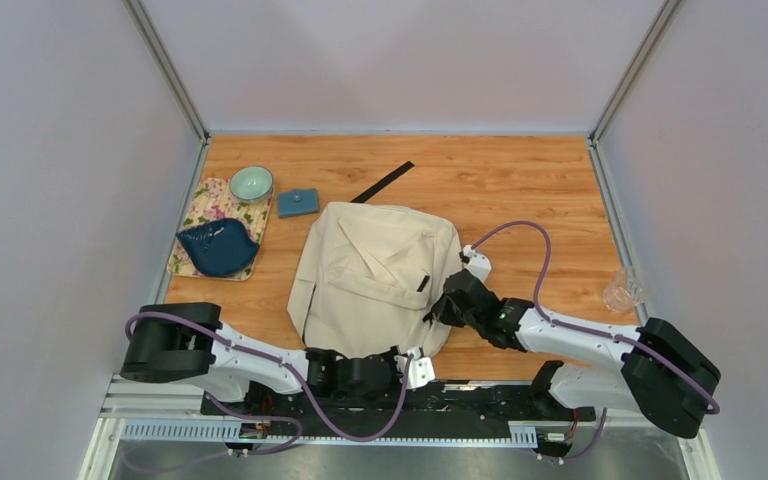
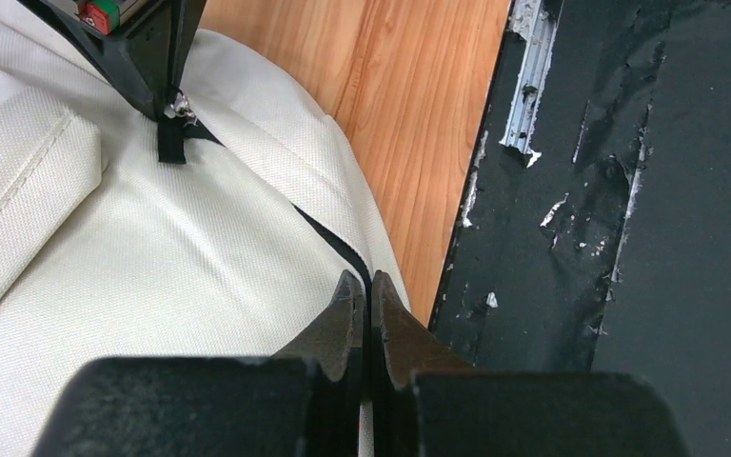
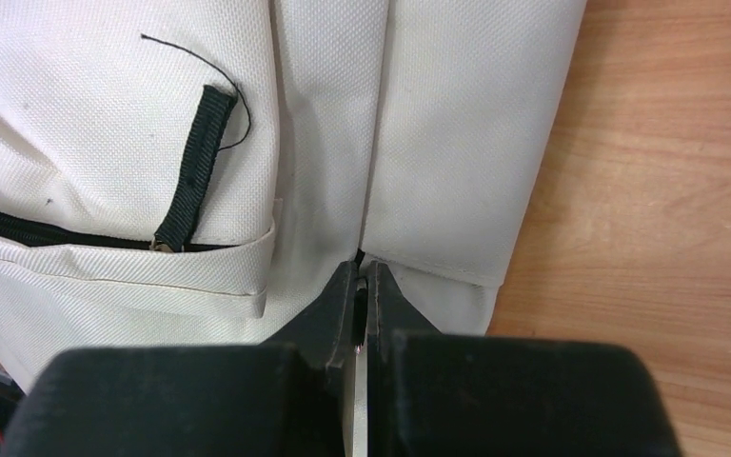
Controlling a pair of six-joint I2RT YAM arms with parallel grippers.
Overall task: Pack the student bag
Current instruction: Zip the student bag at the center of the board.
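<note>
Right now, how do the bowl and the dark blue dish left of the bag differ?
The pale green bowl is round and smaller, at the far corner of the floral mat. The dark blue dish is leaf-shaped and bigger, at the mat's near end. Both sit on the mat.

You have the student bag in matt cream coarse-woven cloth with a black webbing pull, the surface in smooth, faintly sheened wood, the left claw and right claw in dull grainy black plastic, and the base plate in chipped black paint.
</note>
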